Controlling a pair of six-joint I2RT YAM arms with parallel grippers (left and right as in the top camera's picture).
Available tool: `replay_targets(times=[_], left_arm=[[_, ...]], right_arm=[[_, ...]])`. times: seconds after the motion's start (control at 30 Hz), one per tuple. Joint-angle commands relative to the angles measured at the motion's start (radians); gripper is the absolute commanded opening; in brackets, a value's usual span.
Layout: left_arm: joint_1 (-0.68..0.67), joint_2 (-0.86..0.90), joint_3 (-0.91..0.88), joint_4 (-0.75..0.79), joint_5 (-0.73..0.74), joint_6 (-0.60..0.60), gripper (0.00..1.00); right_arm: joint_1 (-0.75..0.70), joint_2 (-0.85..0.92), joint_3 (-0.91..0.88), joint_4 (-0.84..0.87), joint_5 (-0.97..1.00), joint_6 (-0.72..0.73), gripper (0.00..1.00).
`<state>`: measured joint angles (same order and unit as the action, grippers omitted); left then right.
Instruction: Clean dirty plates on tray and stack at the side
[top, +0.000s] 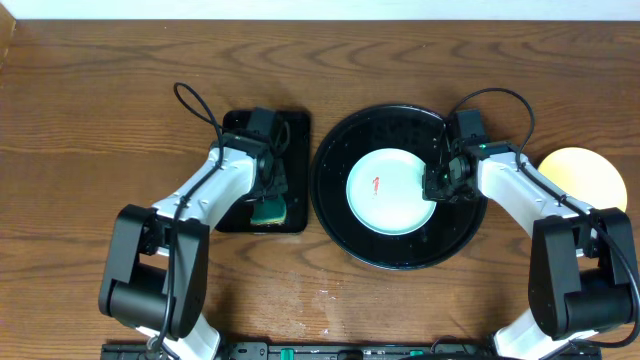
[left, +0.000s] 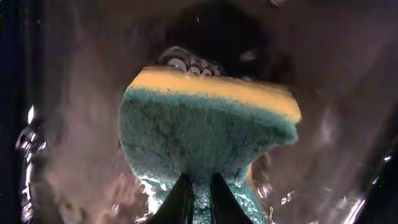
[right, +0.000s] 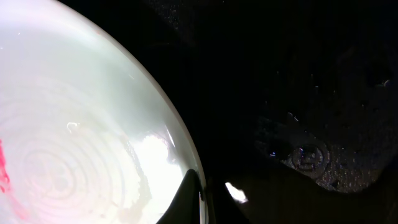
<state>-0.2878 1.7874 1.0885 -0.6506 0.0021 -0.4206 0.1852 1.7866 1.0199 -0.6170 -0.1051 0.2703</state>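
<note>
Gripping came last on the left: the left gripper sat pressed together on the lower edge of the sponge, down in the glossy rectangular tray. By that look, the wiping step was being set up, and the next move called for opening the left gripper and gripping the sponge again in the tray. On the round black tray lay one mint plate, its right rim pinched by the right gripper, likely to steady it. Far right, a yellow plate rested on the table, clear of both trays.
</note>
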Motion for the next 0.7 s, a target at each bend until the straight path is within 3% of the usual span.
replay_targets(times=[0.0, 0.1, 0.17, 0.57, 0.6, 0.67], left_arm=[[0.001, -0.050, 0.035, -0.055, 0.024, 0.010, 0.08], [0.001, -0.099, 0.041, -0.071, 0.024, 0.009, 0.39], [0.001, -0.116, 0.041, -0.091, 0.024, 0.008, 0.46], [0.000, -0.048, -0.059, -0.023, 0.037, -0.065, 0.48], [0.000, -0.035, -0.060, -0.020, 0.052, -0.064, 0.47], [0.000, -0.024, -0.060, -0.016, 0.054, -0.063, 0.33]], right_arm=[[0.005, 0.037, -0.007, -0.003, 0.021, 0.013, 0.01], [0.005, 0.037, -0.007, -0.005, 0.021, 0.013, 0.01], [0.005, 0.037, -0.007, -0.005, 0.021, 0.013, 0.01], [0.008, 0.037, -0.007, -0.004, 0.021, 0.013, 0.01], [0.008, 0.037, -0.007, -0.004, 0.021, 0.013, 0.01], [0.008, 0.037, -0.008, -0.004, 0.018, 0.013, 0.01]])
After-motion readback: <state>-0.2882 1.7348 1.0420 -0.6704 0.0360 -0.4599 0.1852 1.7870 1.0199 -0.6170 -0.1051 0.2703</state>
